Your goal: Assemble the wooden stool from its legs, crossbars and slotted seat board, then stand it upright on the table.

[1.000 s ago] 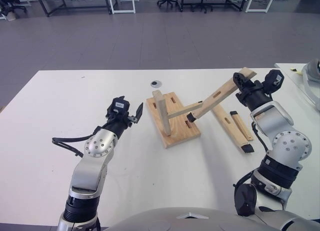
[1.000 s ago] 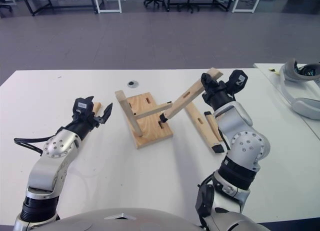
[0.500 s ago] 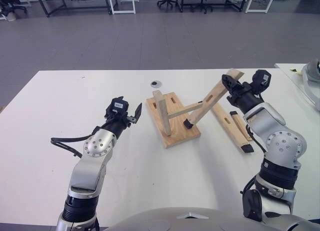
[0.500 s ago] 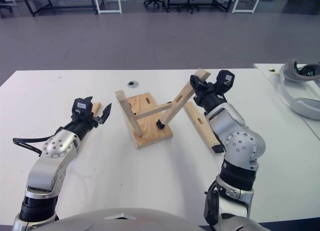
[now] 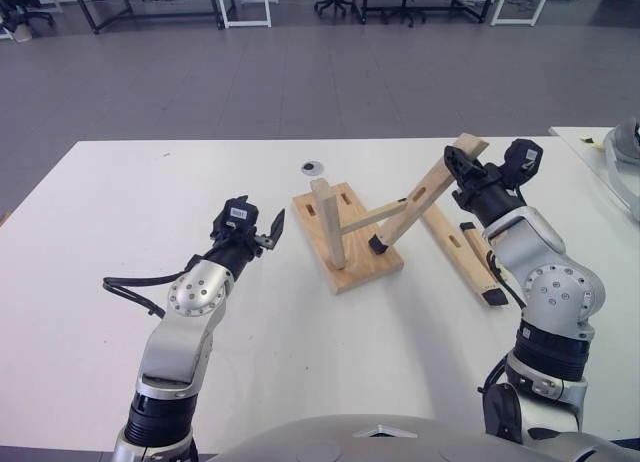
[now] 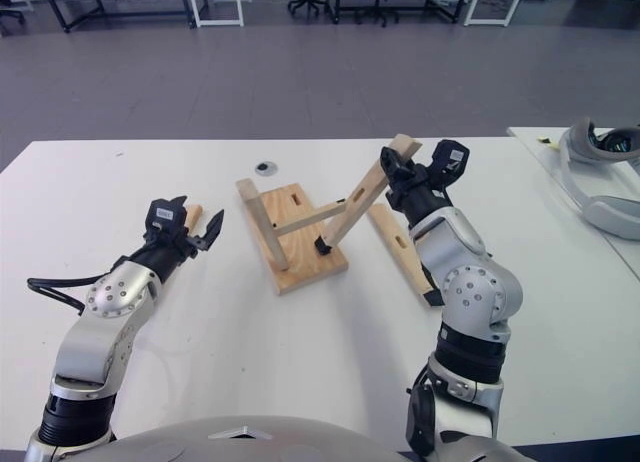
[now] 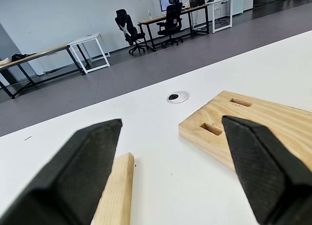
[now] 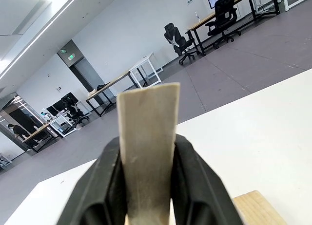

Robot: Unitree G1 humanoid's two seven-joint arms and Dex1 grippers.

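Observation:
The slotted seat board (image 5: 356, 267) lies flat mid-table. One leg (image 5: 328, 222) stands upright in it, and a crossbar (image 5: 372, 217) runs from that leg to a second leg (image 5: 425, 194). This second leg leans steeply, its black foot resting on the board. My right gripper (image 5: 462, 165) is shut on its upper end, seen close up in the right wrist view (image 8: 146, 186). A loose leg (image 5: 462, 254) lies on the table under that arm. My left gripper (image 5: 262, 229) hovers open left of the board, over another leg.
A round cable grommet (image 5: 313, 166) sits in the table behind the board. A white headset (image 6: 600, 177) lies on a neighbouring table at the far right. Bare tabletop stretches in front of the board and to the left.
My right gripper has swung the held leg leftward and steeper, and its foot stayed near the board's right edge. The left arm has stayed put.

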